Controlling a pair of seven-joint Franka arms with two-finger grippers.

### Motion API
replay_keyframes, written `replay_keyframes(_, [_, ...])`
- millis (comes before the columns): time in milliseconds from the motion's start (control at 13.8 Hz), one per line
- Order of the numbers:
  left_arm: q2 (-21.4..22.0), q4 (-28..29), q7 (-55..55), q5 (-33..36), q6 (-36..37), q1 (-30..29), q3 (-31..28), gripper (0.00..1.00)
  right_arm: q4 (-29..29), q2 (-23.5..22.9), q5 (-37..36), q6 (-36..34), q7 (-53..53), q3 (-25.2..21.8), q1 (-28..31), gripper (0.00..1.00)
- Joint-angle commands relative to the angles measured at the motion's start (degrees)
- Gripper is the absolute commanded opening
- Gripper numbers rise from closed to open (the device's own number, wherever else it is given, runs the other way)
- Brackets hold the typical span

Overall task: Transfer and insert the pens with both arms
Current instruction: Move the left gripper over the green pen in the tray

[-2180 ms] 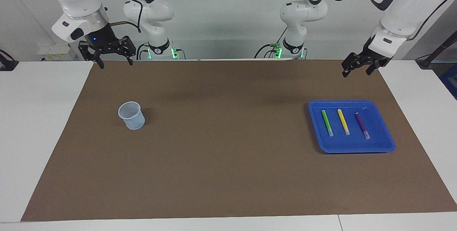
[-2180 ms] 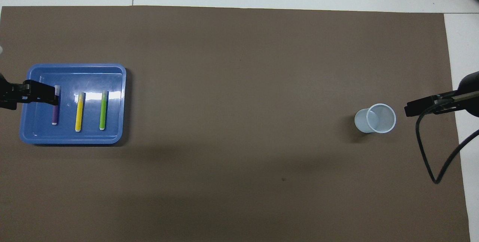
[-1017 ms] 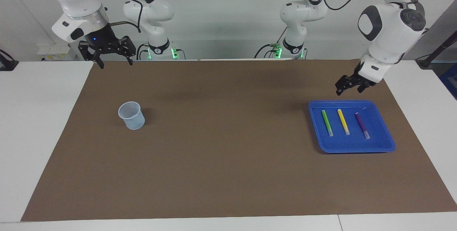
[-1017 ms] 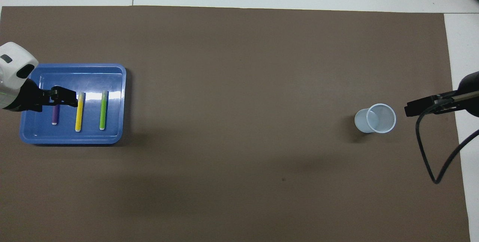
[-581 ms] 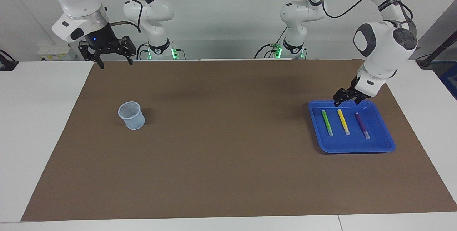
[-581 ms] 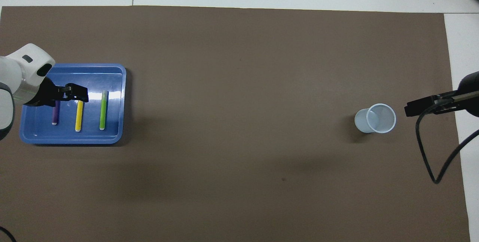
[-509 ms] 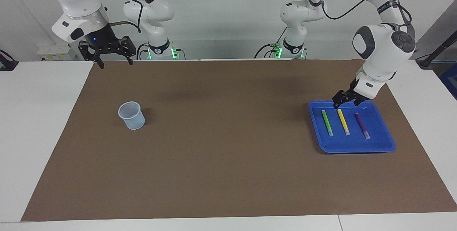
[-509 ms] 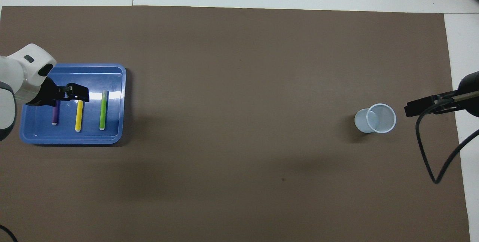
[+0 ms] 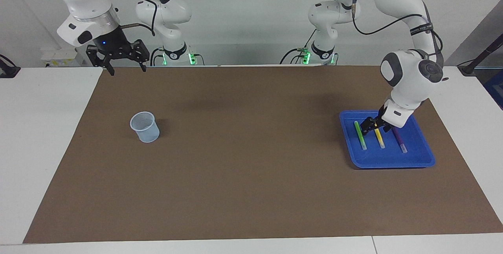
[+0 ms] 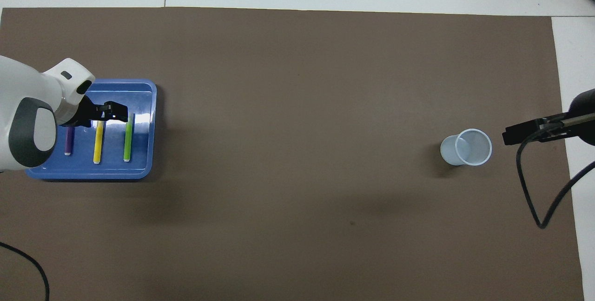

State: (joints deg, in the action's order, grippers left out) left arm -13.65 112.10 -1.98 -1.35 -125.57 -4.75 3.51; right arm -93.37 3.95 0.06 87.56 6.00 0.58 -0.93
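Observation:
Three pens lie side by side in a blue tray (image 9: 393,163) (image 10: 93,174) at the left arm's end of the table: green (image 9: 360,135) (image 10: 127,139), yellow (image 9: 380,140) (image 10: 98,145) and purple (image 9: 400,139) (image 10: 69,142). My left gripper (image 9: 375,127) (image 10: 113,111) hangs in the air above the tray, over the yellow pen, open. It does not touch the pen. My right gripper (image 9: 127,67) (image 10: 510,137) waits open and empty in the air over the right arm's end of the brown mat (image 9: 251,175).
A pale translucent cup (image 9: 145,127) (image 10: 467,147) stands upright on the mat toward the right arm's end. The green-lit white bases (image 9: 173,55) of my two arms stand at the robots' edge of the table. A black cable (image 10: 534,198) hangs from the right arm.
The left arm has swung in over the tray and come down, bringing its open gripper from the tray's rim to above the yellow pen. The right arm, the cup and the pens have not moved.

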Motion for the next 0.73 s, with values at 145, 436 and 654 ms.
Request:
replay_keyframes(145, [-2.9, 0.4, 1.5, 0.5, -3.5, -0.1, 0.0, 0.97, -0.2, 0.5, 1.2, -0.4, -0.1, 0.0, 0.1, 1.00])
replay_keyframes(436, [-4.1, 1.3, 1.5, 0.4, -5.6, 0.3, 0.0, 0.92, -0.2, 1.8, 1.2, -0.4, 0.2, -0.2, 0.6, 1.00])
replay_keyframes(654, [-4.7, 1.5, 1.5, 0.4, -6.9, 0.5, 0.0, 0.91, -1.1, 2.4, 1.2, -0.2, 0.3, -0.1, 0.6, 1.00])
